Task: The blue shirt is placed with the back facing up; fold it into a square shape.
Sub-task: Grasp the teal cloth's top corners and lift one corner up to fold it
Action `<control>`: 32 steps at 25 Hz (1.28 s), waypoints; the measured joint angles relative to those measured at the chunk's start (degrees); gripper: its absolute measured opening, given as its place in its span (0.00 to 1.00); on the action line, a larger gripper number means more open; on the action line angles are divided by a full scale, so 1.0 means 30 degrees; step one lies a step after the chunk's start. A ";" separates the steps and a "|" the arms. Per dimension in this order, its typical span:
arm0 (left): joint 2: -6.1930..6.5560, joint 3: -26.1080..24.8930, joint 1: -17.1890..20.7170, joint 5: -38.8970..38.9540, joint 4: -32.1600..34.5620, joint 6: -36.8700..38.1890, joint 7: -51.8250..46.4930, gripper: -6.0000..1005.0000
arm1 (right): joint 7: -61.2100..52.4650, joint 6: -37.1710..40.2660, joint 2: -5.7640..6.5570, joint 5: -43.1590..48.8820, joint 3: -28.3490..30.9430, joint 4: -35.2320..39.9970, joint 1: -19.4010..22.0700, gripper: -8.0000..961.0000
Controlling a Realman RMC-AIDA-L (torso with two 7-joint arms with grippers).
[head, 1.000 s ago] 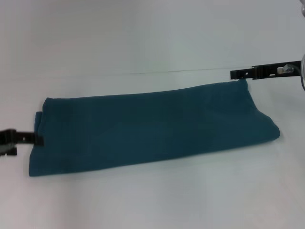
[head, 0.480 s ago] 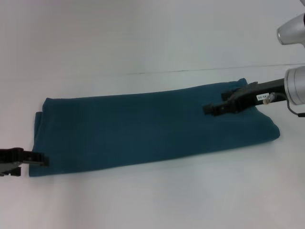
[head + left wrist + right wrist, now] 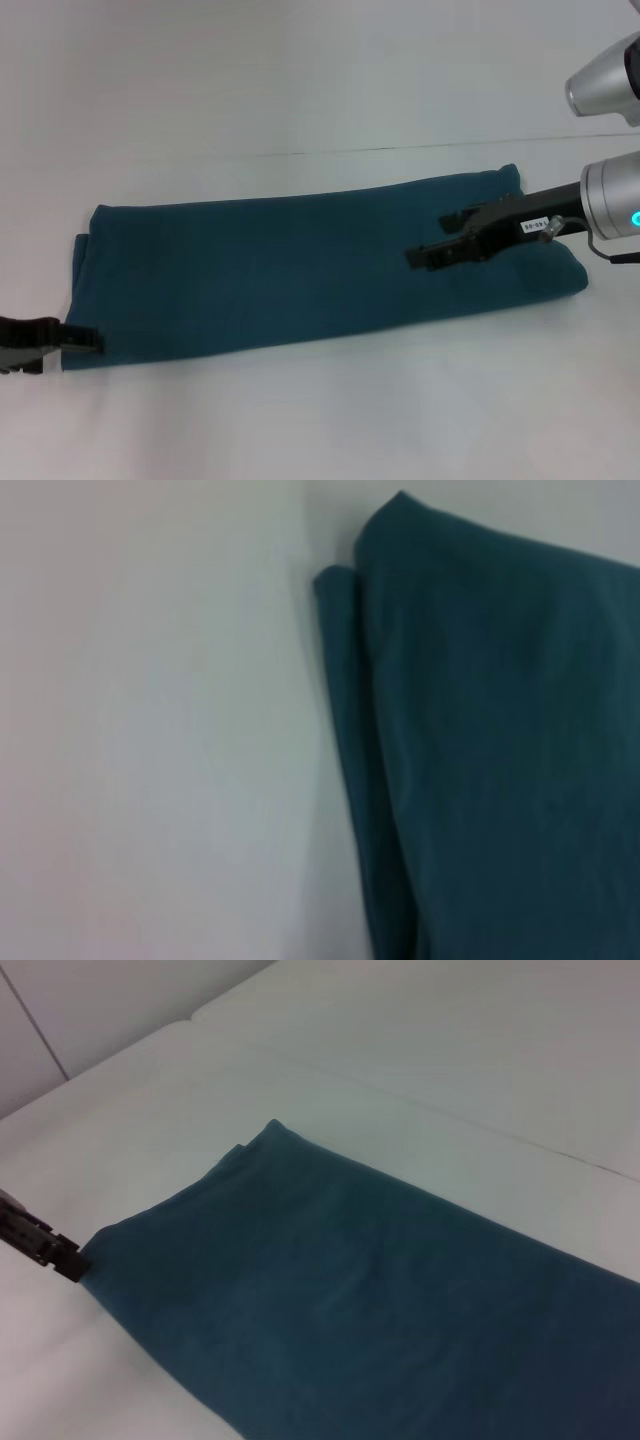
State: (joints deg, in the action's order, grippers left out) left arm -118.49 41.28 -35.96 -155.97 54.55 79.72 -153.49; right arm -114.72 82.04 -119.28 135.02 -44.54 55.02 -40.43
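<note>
The blue shirt lies on the table as a long left-right strip: left gripper at its left near corner, grasp undeterminable; right gripper spread, empty, above its right part.

The right gripper reaches in from the right, raised and tilted downward, jaws parted. The left gripper sits low at the near left.

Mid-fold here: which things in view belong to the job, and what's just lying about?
Belongs to the job:
- dark teal-blue knit shirt, folded into a long strip
- black left gripper, at the strip's left near corner
- black right gripper, above the right end

Lying about:
- nothing; only the white table
</note>
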 joint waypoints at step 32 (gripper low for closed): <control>-0.0149 0.0008 -0.0920 0.0130 -0.1325 -0.0482 -0.0220 0.93 | 0.0022 0.0064 -0.0053 -0.0050 -0.0076 0.0110 -0.0109 0.96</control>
State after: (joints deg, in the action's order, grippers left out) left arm -118.94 41.30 -38.73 -155.58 50.57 78.27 -154.15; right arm -114.65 82.23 -119.44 134.87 -44.77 55.35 -40.76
